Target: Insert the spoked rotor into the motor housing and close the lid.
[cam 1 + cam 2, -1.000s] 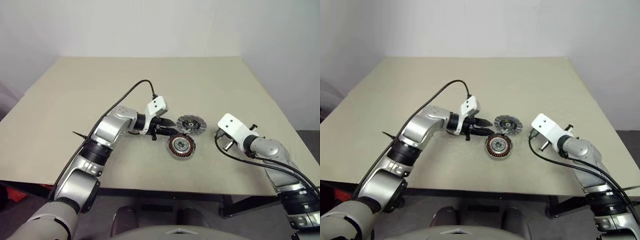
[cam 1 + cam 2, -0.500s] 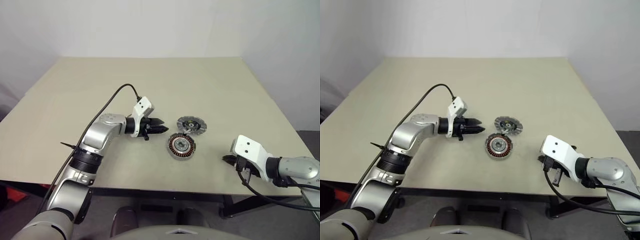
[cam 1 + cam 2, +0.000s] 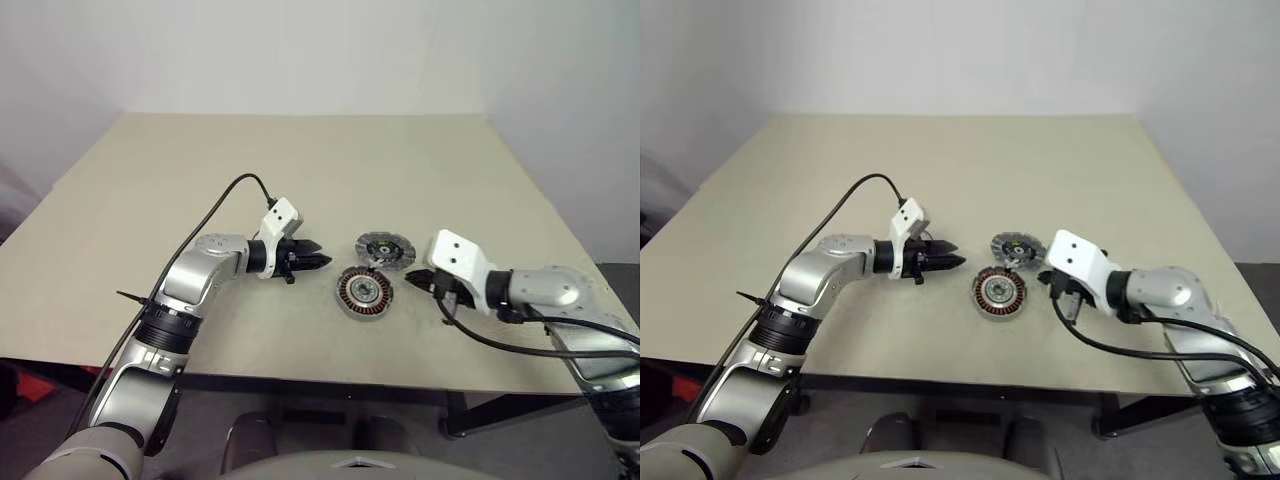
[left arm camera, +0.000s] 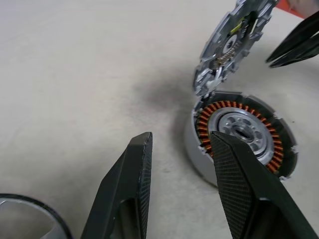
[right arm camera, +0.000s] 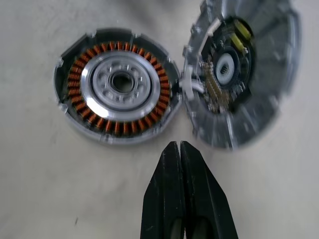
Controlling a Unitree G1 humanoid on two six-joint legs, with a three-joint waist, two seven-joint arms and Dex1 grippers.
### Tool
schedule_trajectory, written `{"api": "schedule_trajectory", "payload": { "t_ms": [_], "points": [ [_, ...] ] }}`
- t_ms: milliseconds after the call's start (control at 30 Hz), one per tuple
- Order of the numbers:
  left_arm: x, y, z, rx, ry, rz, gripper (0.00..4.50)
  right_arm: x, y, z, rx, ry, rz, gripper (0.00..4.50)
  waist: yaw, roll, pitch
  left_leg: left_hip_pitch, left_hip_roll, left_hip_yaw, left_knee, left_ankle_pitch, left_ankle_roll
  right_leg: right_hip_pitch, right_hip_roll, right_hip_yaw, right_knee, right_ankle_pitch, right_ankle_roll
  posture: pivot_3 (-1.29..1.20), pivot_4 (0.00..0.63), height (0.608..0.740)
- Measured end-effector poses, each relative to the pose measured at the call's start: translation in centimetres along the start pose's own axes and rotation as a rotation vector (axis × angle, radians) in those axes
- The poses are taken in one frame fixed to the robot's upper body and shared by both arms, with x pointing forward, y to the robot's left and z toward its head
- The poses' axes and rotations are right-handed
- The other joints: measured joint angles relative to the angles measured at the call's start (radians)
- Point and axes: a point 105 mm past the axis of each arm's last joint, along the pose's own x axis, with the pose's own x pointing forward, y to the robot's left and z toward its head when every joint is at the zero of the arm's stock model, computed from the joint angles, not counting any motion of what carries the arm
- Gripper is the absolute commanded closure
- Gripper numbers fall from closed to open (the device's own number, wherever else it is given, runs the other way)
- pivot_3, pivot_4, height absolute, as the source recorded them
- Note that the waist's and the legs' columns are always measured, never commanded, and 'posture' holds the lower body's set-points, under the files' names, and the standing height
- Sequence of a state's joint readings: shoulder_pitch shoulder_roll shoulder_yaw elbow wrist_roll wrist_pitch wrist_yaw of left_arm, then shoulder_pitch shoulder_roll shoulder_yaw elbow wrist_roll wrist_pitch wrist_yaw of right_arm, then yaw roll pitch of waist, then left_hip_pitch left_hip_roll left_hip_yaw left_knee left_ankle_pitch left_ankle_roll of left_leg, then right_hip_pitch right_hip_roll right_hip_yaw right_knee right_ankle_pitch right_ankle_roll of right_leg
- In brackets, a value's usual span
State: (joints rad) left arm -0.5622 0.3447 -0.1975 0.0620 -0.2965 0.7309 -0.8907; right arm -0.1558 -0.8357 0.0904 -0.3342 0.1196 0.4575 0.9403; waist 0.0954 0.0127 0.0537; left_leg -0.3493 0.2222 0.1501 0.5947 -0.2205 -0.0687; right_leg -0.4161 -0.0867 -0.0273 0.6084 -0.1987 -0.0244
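plain beige table (image 3: 150, 180) before a white wall carries the work. the left gripper (image 3: 318, 261) hangs low over the table with its two black fingers (image 4: 132, 184) parted and nothing between them. just ahead of its tips, a little to the side, lies the motor housing (image 3: 363, 291), flat on the table. the lid (image 3: 384, 249) stands just behind the housing, tilted up on its edge and leaning where the two rims meet; they seem joined there by a small white piece, but i cannot tell for sure.

the right gripper (image 3: 414, 281) is clenched tight, holding nothing. its closed tips point at the gap between housing and lid, near both, touching neither.

the housing is open. inside i see the ring of copper windings (image 5: 117, 82) around a silver centre with a hole, and no spoked wheel sits in it. a curved shiny metal rim (image 4: 30, 215) shows close under the left gripper's base; it may be the spoked rotor, though too little shows to be certain.

so i judge the insertion is not yet done. the next move calls for taking the rotor, centring it flat over the silver hub, then lowering the lid.
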Motion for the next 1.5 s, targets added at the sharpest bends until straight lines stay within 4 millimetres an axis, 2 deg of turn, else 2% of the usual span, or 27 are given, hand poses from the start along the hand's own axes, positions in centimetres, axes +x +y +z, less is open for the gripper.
{"api": "schedule_trajectory", "payload": {
  "t_ms": [200,333,800,900,1000,1100,1300,1500],
  "points": [
    [-0.7,0.7,-0.3,-0.025,-0.004,0.044,2.54,0.7,0.9,-0.2,0.016,0.003,0.053,4.5,0.002,0.0,0.0,0.0,0.0,0.0,0.0,0.0,0.0,0.0,0.0,0.0,0.0,0.0,0.0,0.0,0.0,0.74],
    [-0.9,0.8,-0.4,-0.029,-0.003,0.056,2.54,0.6,1.9,0.8,0.01,-0.031,0.103,4.5,0.001,0.0,0.0,0.001,0.0,0.0,0.0,0.0,0.0,0.001,0.0,0.0,0.001,0.0,0.0,0.0,0.0,0.74],
    [-0.6,0.8,0.0,-0.018,-0.009,0.069,2.54,1.4,1.4,2.1,0.008,-0.073,0.095,4.5,0.001,0.0,0.0,0.001,0.0,0.0,0.001,0.001,-0.001,0.001,0.0,0.0,0.003,0.0,0.0,0.0,0.0,0.74],
    [-0.4,0.8,0.7,-0.006,-0.017,0.067,2.54,2.1,1.0,2.9,0.013,-0.107,0.095,4.5,-0.002,0.0,0.0,0.002,0.0,0.0,0.001,0.001,-0.002,0.001,0.0,0.0,0.003,0.0,0.0,0.0,0.0,0.74],
    [0.0,0.6,1.2,0.002,-0.028,0.062,2.54,3.4,1.7,3.0,0.023,-0.135,0.127,4.5,0.0,0.0,0.0,0.002,0.0,0.0,0.001,0.001,-0.002,0.001,0.0,0.0,0.004,0.0,0.0,0.0,0.0,0.74],
    [0.0,0.9,1.0,-0.009,-0.021,0.075,2.54,4.3,2.2,2.5,0.035,-0.129,0.146,4.5,0.0,0.0,0.0,0.001,0.0,0.0,0.001,0.001,-0.003,0.0,0.0,0.0,0.004,0.0,0.0,0.0,0.0,0.74],
    [-0.1,1.1,0.8,-0.017,-0.011,0.091,2.54,5.9,3.6,2.9,0.036,-0.157,0.182,4.5,-0.001,0.0,0.0,0.001,0.0,0.0,0.002,0.002,-0.003,0.0,0.0,0.0,0.005,0.0,0.0,0.0,0.0,0.74],
    [-0.3,1.4,0.6,-0.021,0.0,0.11,2.54,6.4,3.6,2.9,0.017,-0.148,0.174,4.5,0.001,0.0,0.0,0.001,0.0,0.0,0.002,0.002,-0.004,0.0,0.0,0.0,0.005,0.0,0.0,0.0,0.0,0.74]
  ]
}}
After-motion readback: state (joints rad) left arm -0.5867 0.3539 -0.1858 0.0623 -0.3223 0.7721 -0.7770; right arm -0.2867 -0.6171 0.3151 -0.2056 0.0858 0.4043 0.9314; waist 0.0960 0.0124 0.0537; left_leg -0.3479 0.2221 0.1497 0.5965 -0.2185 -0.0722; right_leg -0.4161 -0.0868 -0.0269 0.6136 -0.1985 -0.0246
